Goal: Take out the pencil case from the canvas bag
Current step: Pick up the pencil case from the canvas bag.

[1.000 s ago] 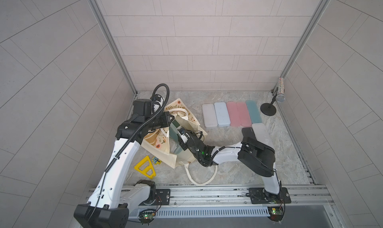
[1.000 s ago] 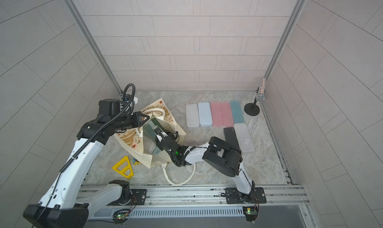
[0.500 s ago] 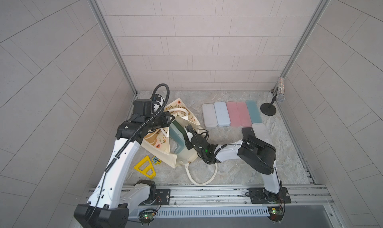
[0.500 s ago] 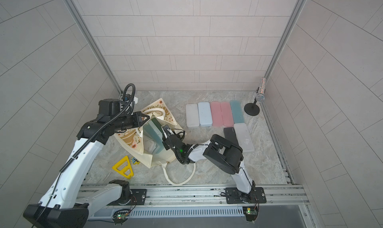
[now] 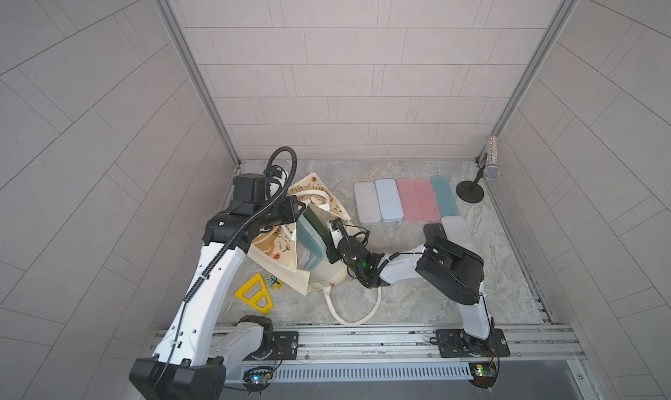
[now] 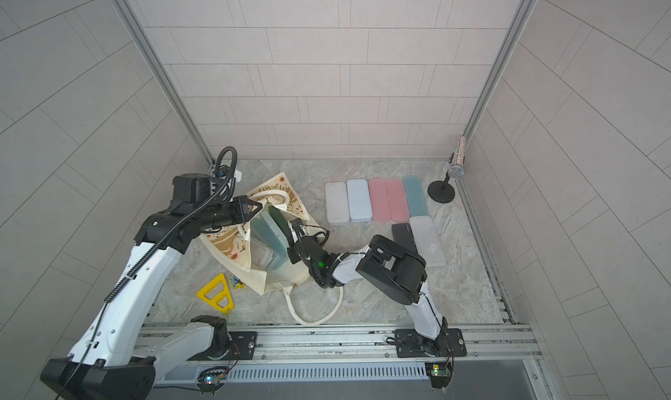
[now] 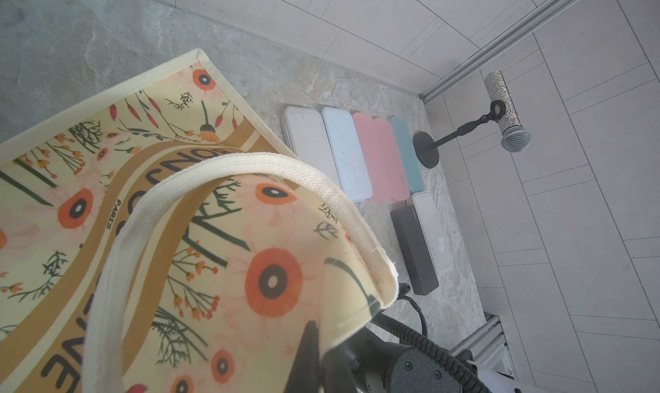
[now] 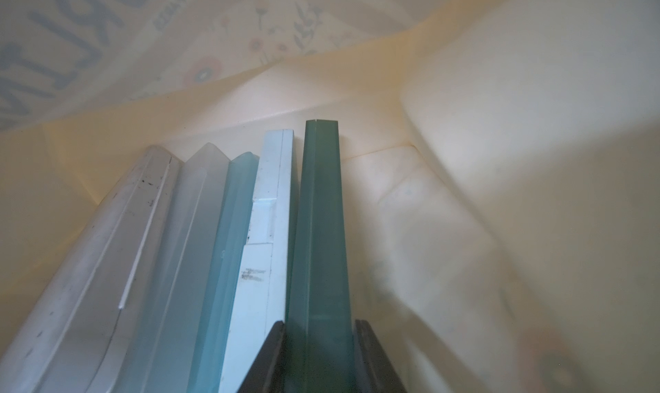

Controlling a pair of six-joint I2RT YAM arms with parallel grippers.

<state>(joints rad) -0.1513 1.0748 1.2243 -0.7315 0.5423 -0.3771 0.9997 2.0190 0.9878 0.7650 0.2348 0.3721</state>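
The canvas bag [image 5: 279, 251] [image 6: 225, 242] lies at the table's left with its mouth open toward the right. My left gripper [image 5: 301, 208] [image 7: 319, 366] is shut on the bag's upper rim and holds it up. Several pencil cases stand on edge inside. My right gripper [image 5: 328, 240] [image 8: 319, 355] reaches into the mouth, one jaw against each flat side of the dark green pencil case [image 5: 314, 220] [image 8: 321, 212], the one nearest the bag's wall. A light blue case [image 8: 264, 230] stands against it.
Several pencil cases, white [image 5: 367, 202] to teal [image 5: 444, 194], lie in a row at the back, with a black and a white one [image 5: 459, 234] in front. A microphone stand [image 5: 472, 191] is back right. A yellow triangle [image 5: 254, 293] and a rope handle [image 5: 357, 307] lie in front.
My right gripper has drawn back toward the bag's mouth and its jaws have closed in onto the dark green case. The left arm has held still.
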